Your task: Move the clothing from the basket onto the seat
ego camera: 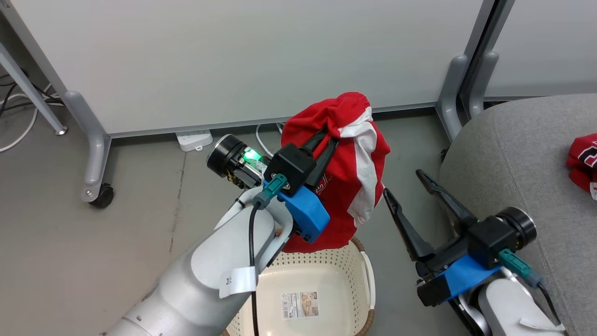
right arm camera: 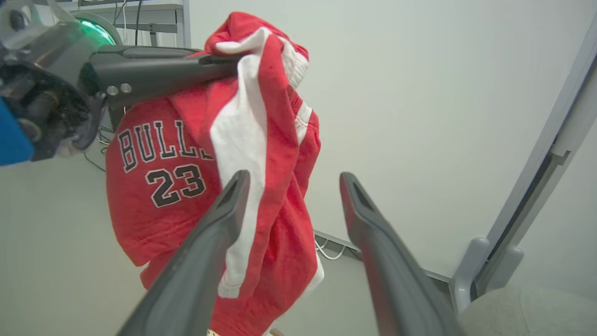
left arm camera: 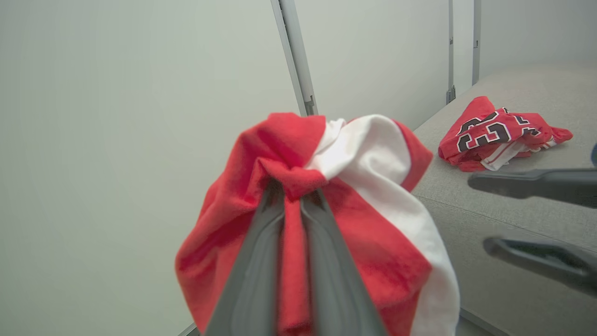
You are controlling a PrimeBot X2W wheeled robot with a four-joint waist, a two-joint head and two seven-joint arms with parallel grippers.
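Clothing came to two red pieces: the hanging garment (ego camera: pixel 359 172) dangled from my left end effector (ego camera: pixel 329 137), pinched nearly shut on a fold near its top so the cloth cleared the basket (ego camera: pixel 368 275) below. The second garment (ego camera: pixel 583 161) lay crumpled on the seat (ego camera: pixel 513 154), well in from its rounded edge. My right end effector (ego camera: pixel 402 183) was wide open and empty between the one basket and the seat, on its way, I judged, to the hanging garment.
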